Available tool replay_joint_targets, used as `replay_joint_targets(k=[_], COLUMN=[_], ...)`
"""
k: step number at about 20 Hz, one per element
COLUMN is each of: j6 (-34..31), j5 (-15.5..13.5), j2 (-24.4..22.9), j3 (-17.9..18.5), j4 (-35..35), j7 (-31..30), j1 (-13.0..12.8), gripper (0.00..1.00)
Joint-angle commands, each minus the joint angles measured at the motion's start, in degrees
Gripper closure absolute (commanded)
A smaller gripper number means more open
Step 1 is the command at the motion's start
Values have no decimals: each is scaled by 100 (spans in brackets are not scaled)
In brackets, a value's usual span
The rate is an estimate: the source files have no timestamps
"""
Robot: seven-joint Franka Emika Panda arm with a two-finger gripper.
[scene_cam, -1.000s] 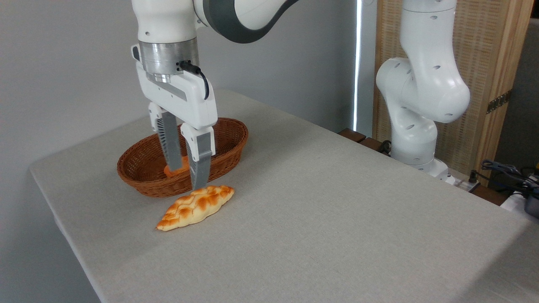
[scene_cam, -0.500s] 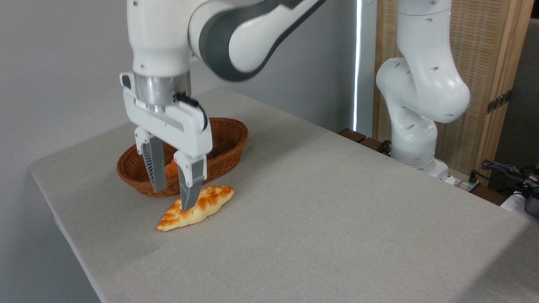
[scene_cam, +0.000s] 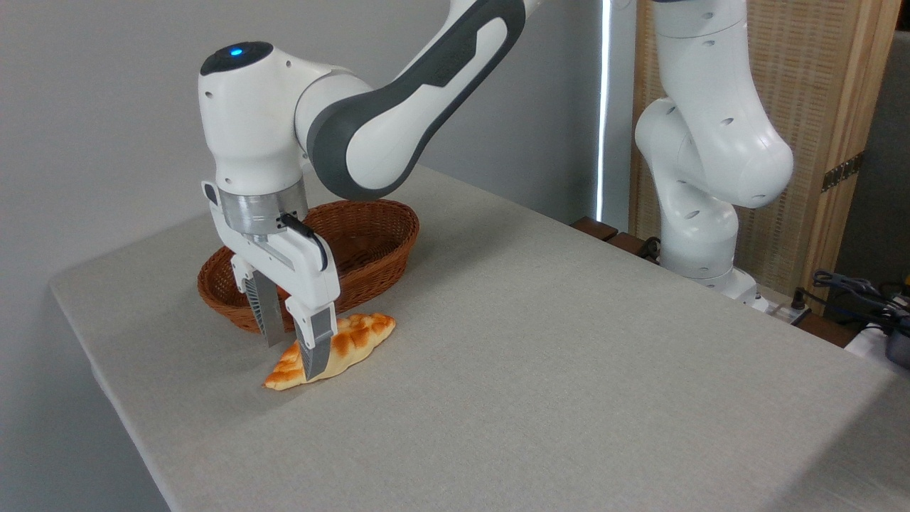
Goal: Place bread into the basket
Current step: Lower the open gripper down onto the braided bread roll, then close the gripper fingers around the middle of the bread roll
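Grey cloth worktop (scene_cam: 569, 370) was unchanged from the earlier frames. Arm (scene_cam: 398, 107) had dropped and swung left since a second ago; the wrist that sat high over the basket was now low, just in front of it. Wicker basket (scene_cam: 387, 242) hadn't moved, reddish-brown, at the back left of the worktop; the small orange item seen inside it before was now hidden behind the gripper. Bread (scene_cam: 348, 345) lay in the same spot on the worktop, just in front of the basket, not in it. Gripper (scene_cam: 289, 359) had come down over the bread's left half; fingers (scene_cam: 315, 348) were apart, one on each side of the loaf, near one overlapping it, tips close to the worktop. Contact couldn't be told.
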Motion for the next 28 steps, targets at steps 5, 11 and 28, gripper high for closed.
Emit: replay_joint_targets(k=[5, 11, 28], j6=[64, 46, -7], j5=[3, 12, 12], j2=[81, 151, 160], j3=[24, 16, 16], j4=[-11, -11, -11], j7=[2, 2, 81], j1=[-5, -5, 4], gripper=[0, 0, 61])
